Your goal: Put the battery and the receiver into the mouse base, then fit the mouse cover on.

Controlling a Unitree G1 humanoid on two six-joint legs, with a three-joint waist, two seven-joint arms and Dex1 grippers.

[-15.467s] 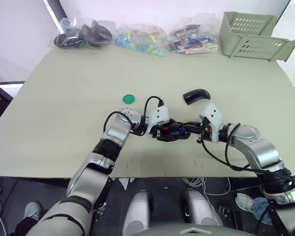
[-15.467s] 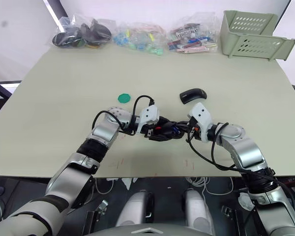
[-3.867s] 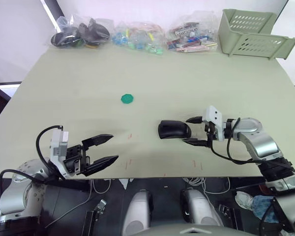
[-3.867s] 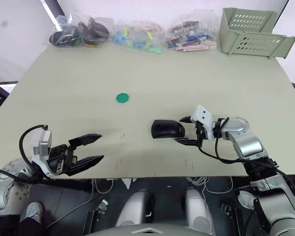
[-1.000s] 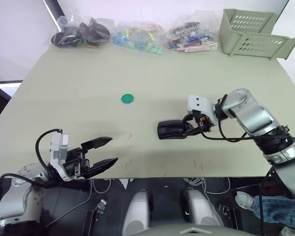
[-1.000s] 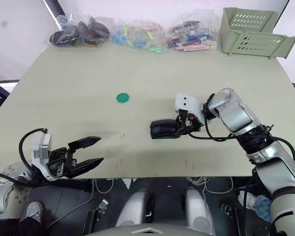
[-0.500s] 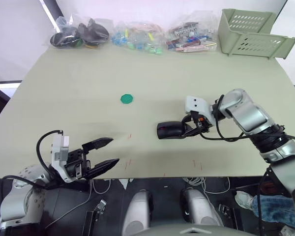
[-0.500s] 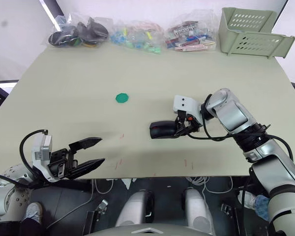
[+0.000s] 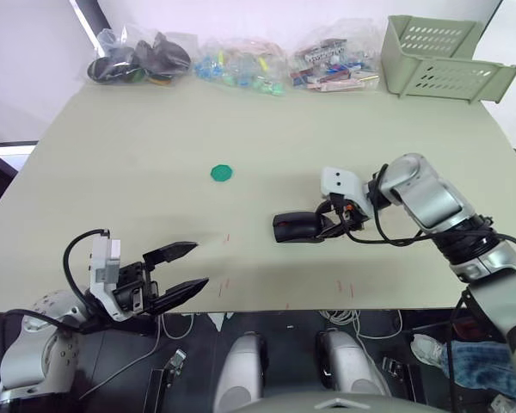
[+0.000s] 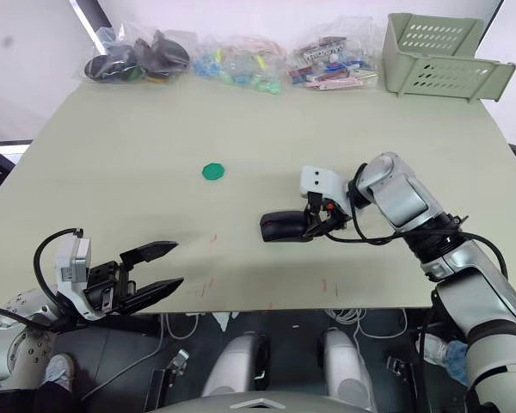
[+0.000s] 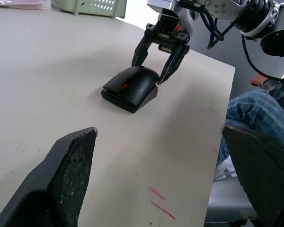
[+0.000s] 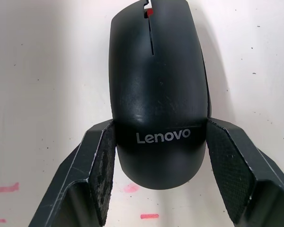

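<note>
The black mouse (image 9: 297,227) lies right of the table's middle. Its glossy mouse cover (image 12: 156,90), marked Lenovo, sits on the mouse base (image 11: 116,96), and the red wheel (image 12: 150,11) shows through the front slot. My right gripper (image 9: 323,225) is shut on the mouse's rear end, one pad (image 12: 104,161) pressed against each side. My left gripper (image 9: 198,264) hangs open and empty over the near left edge of the table, far from the mouse. The battery and the receiver are hidden.
A green disc (image 9: 221,173) lies left of the mouse. Bags of parts (image 9: 241,67) line the far edge, and a pale green basket (image 9: 447,60) stands at the far right corner. A person's jeans-clad leg (image 11: 255,109) is beside the table's near right edge.
My right gripper has shifted slightly to the left, taking the mouse with it. The left gripper has opened wider and moved up and away to the left.
</note>
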